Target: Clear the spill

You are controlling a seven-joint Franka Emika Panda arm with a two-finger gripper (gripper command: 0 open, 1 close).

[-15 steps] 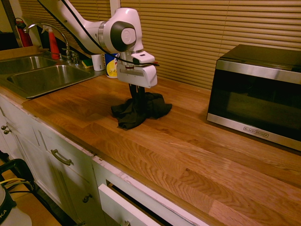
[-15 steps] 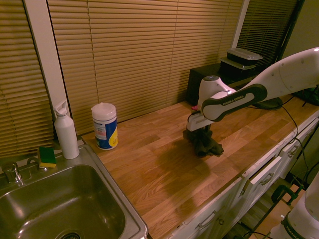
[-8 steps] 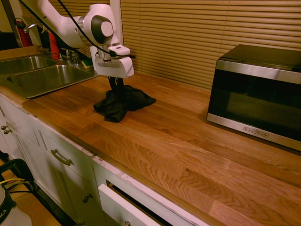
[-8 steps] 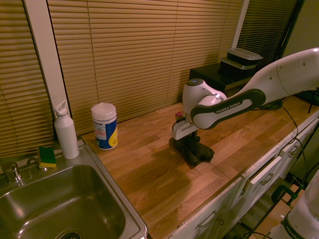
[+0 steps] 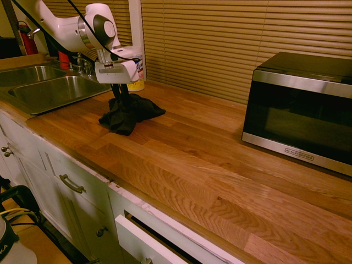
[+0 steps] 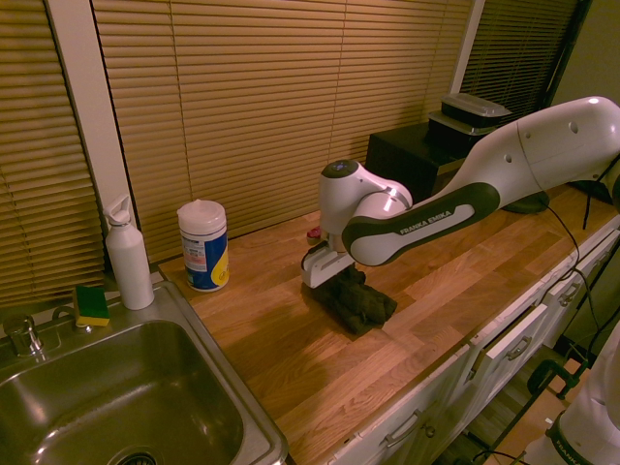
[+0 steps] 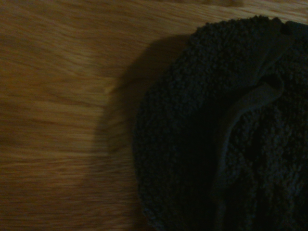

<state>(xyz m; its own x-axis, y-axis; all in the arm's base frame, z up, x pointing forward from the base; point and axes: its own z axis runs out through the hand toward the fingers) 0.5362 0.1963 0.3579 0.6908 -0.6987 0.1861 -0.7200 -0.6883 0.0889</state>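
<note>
Currently we have the tool (image 5: 119,89) clamped on the black cloth (image 5: 127,114), at ten o'clock on the surface (image 5: 203,170); spill not visible, possibly underneath. We judge flat, overlapping strokes best.

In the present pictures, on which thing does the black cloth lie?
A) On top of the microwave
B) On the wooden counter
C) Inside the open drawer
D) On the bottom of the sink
B: the black cloth lies bunched on the wooden counter, under the claw, between the sink and the microwave.
</note>
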